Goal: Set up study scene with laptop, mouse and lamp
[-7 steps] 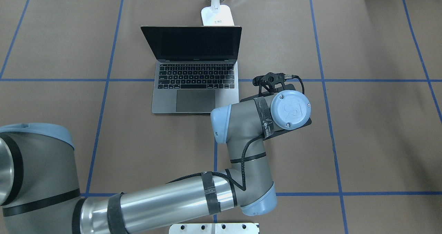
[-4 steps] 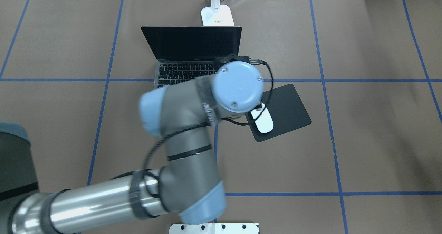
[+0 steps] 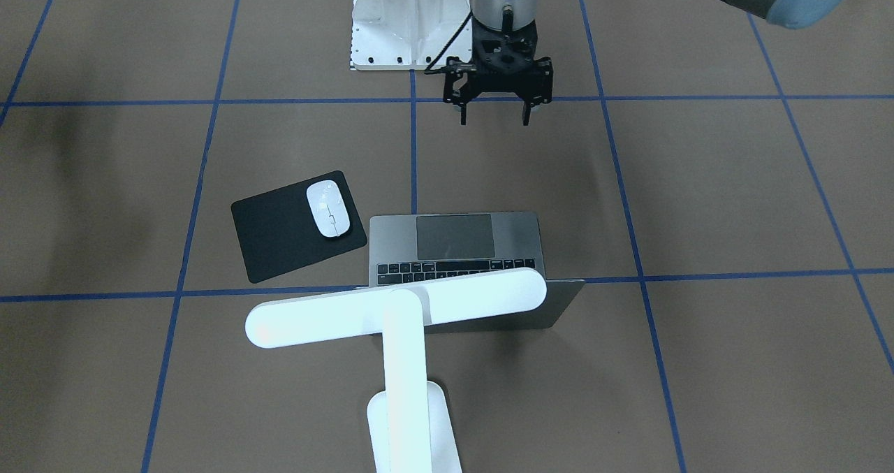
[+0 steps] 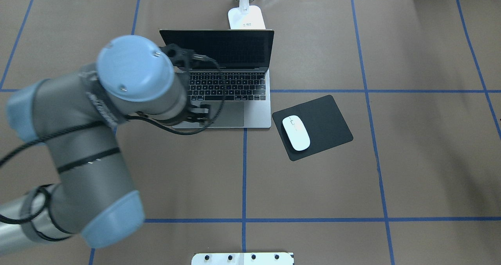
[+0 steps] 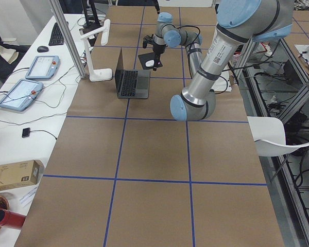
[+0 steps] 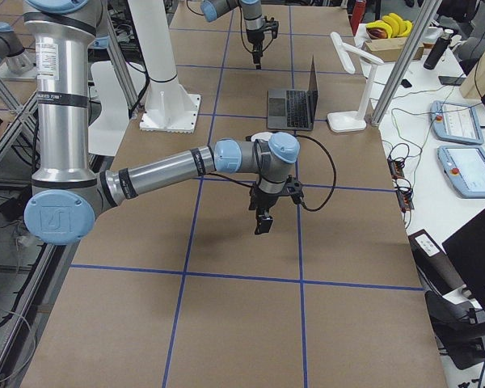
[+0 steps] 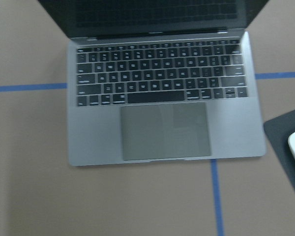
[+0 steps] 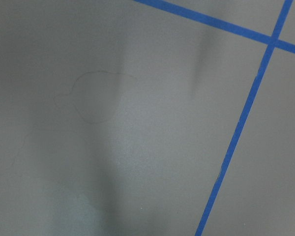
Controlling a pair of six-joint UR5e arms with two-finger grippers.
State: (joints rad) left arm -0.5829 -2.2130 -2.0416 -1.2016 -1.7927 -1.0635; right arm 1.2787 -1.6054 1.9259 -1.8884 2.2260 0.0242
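Note:
The laptop (image 4: 235, 85) stands open at the table's far middle, screen dark; it also shows in the front view (image 3: 454, 239) and the left wrist view (image 7: 164, 128). The white mouse (image 4: 296, 132) lies on the black mouse pad (image 4: 327, 118) right of the laptop, and shows in the front view (image 3: 328, 209). The white lamp (image 3: 394, 305) stands behind the laptop with its bar head over the screen; its base (image 4: 246, 17) shows overhead. My left gripper (image 3: 494, 118) is open and empty, raised above the laptop's front left. My right gripper (image 6: 263, 220) hangs over bare table; it is open.
The left arm's wrist (image 4: 135, 69) covers the laptop's left side in the overhead view. The white bolted pedestal (image 3: 408, 19) stands at the robot's edge of the table. Blue tape lines (image 8: 236, 132) cross the brown table. Operator desks with tablets (image 5: 20, 90) lie beyond the far edge.
My left arm has swung left from above the mouse pad to above the laptop's left side. The mouse now shows uncovered on the pad. Laptop and lamp have not moved.

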